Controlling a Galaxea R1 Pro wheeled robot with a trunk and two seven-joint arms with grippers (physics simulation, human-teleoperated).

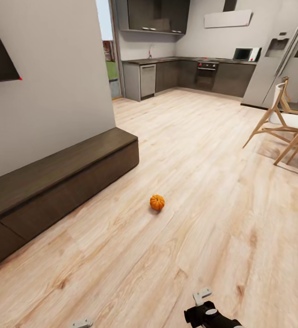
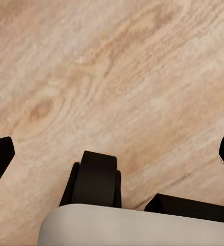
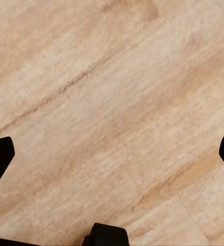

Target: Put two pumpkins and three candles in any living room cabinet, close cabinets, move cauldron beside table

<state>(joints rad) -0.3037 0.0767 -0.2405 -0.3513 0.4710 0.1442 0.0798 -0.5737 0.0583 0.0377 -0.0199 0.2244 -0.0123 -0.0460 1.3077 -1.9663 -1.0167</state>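
Near the long dark-brown wooden cabinet (image 1: 53, 182), your small ribbed orange pumpkin (image 1: 157, 202) sits on the pale plank floor (image 1: 212, 218). Both grippers' jaws are spread wide over bare floor, holding nothing.

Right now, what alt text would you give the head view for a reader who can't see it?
A small orange pumpkin sits alone on the pale wood floor, apart from a long, low dark-brown cabinet, shut, along the left wall. A kitchen and wooden chair lie beyond.
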